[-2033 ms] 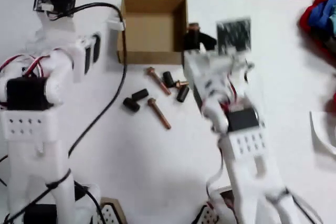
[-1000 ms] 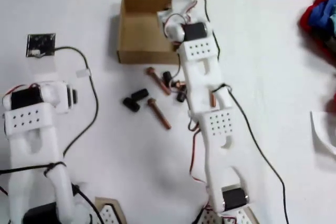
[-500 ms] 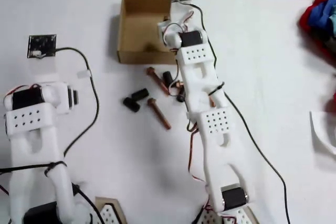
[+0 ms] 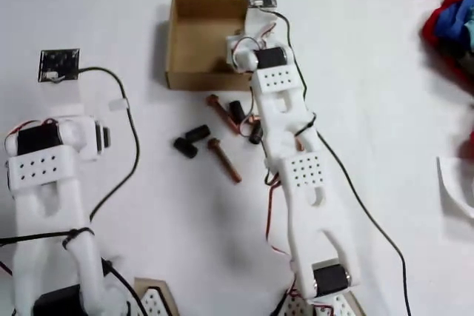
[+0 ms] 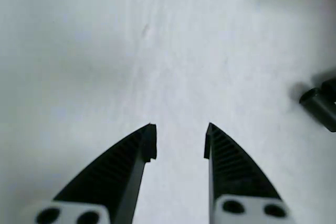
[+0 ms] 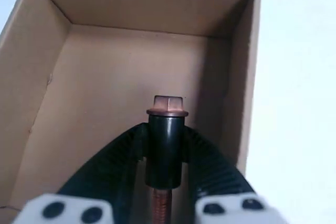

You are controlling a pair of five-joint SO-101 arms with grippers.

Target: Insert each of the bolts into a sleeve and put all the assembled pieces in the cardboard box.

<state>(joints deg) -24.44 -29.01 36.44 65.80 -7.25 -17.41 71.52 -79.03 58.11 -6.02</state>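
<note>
My right gripper (image 6: 165,136) is shut on a copper bolt seated in a black sleeve (image 6: 164,150), held above the inside of the cardboard box (image 6: 58,22). In the high view the right arm (image 4: 285,123) stretches up the table to the box (image 4: 194,35). Below the box lie two loose bolts (image 4: 222,113) (image 4: 224,160) and several black sleeves (image 4: 196,134) (image 4: 184,147) (image 4: 237,111); a third bolt (image 4: 252,118) peeks from under the arm. My left gripper (image 5: 180,140) hangs open over bare table, a sleeve (image 5: 320,107) off to its side.
The left arm (image 4: 44,164) sits at the table's left with its cable (image 4: 126,109) looping across the tabletop. Red and blue fabric (image 4: 452,20) lies at the far right edge, and a white object (image 4: 455,186) below it.
The right arm swung from beside the box to stretched out over it, carrying the assembled bolt. The left arm drew back toward the near left, then stayed still.
</note>
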